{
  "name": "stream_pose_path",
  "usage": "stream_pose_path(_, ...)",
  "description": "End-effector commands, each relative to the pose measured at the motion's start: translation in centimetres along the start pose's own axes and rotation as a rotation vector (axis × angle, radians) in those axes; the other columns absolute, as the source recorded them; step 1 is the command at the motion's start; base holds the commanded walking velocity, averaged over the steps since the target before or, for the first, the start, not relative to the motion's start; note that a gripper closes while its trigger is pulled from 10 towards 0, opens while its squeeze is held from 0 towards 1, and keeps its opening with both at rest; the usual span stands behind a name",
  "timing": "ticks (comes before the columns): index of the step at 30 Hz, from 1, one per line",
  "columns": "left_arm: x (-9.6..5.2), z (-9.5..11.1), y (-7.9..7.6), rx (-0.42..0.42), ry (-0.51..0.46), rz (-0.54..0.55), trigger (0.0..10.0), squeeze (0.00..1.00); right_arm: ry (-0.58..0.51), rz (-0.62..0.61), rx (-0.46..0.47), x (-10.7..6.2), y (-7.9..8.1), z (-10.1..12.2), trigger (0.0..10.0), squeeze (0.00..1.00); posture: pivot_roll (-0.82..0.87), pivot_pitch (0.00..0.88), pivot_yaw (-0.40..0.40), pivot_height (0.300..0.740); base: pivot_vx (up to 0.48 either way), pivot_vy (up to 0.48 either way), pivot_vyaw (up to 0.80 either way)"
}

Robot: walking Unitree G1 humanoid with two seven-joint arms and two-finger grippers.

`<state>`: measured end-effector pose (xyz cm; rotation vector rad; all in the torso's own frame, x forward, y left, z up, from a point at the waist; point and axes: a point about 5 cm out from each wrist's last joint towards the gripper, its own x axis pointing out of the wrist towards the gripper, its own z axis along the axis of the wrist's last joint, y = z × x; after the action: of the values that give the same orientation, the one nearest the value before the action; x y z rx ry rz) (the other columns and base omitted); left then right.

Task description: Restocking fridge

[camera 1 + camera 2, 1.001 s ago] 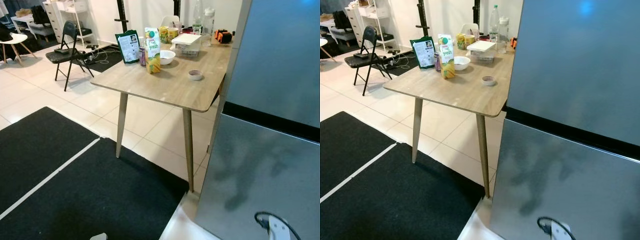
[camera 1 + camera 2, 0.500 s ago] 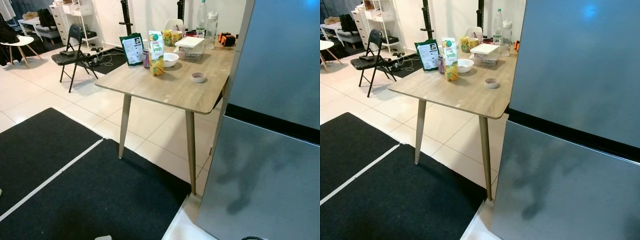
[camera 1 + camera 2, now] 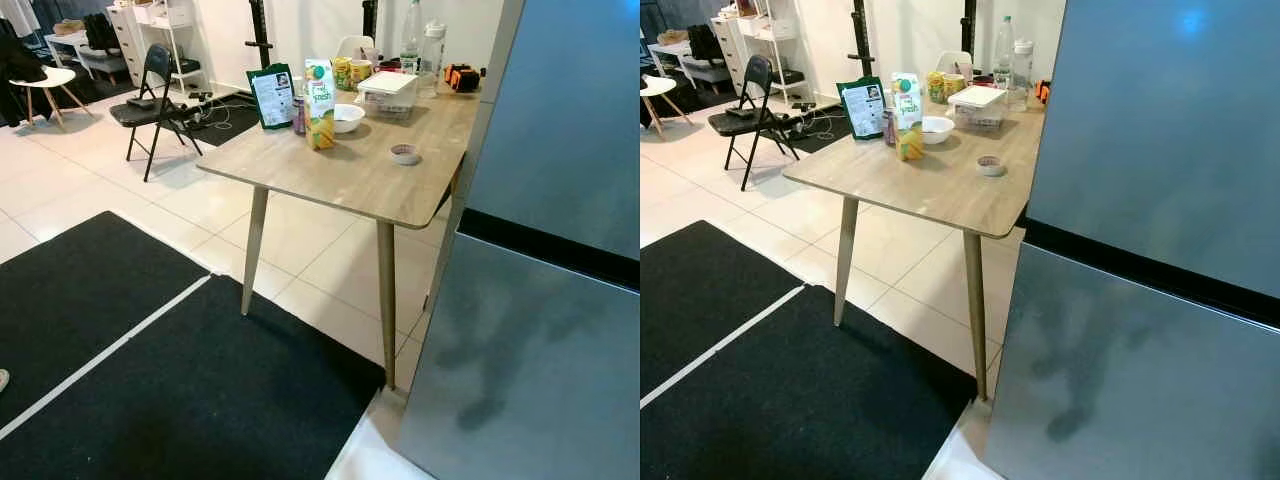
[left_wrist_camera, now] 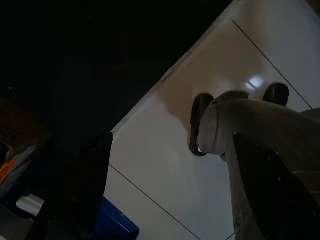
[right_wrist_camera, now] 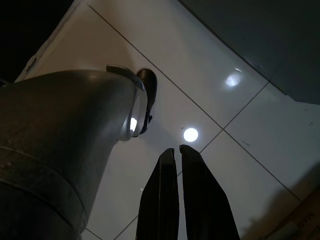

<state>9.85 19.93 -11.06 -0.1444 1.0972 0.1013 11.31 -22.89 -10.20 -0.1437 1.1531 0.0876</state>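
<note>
Nothing's stocked yet, I'd say: fridge [image 3: 1160, 150] closed, carton [image 3: 320, 89] on the worktop [image 3: 350, 175], left end effector [image 4: 170, 185] wide, right end effector [image 5: 178, 165] nearly closed, empty.

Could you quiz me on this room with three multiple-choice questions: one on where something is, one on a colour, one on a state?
1. Where does the tall white-and-yellow juice carton stand?
A. On the black mat
B. On the light wooden table
C. On the folding chair

2. What colour is the round bowl just beyond the carton?
A. White
B. Red
C. Black

3. How are the doors of the grey steel fridge?
A. Both open
B. Upper one open
C. Both shut

Answers:
1. B, the carton stands upright on the tabletop, near its left edge.
2. A, the bowl is plainly white against the wood.
3. C, both grey door fronts lie flat and flush, with just a dark seam between them.

Both arms hang idle over the floor tiles; the right tool has its black fingers nearly together.
</note>
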Motion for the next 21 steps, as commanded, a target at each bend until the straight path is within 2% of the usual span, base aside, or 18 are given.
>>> stream_pose_path(1,0.0,0.3,0.2,0.023,-0.007,0.0,10.0,0.0,0.018,0.002,-0.009,-0.1,0.1,-0.5,10.0,0.0,-0.08,0.0,0.024,0.74,0.0,0.0,0.0)
stream_pose_path(21,0.2,0.9,-0.2,0.017,-0.015,-0.012,10.0,0.0,-0.002,-0.039,-0.021,-0.1,-1.1,0.5,10.0,0.0,-0.09,0.0,0.005,0.74,0.0,0.0,0.0)
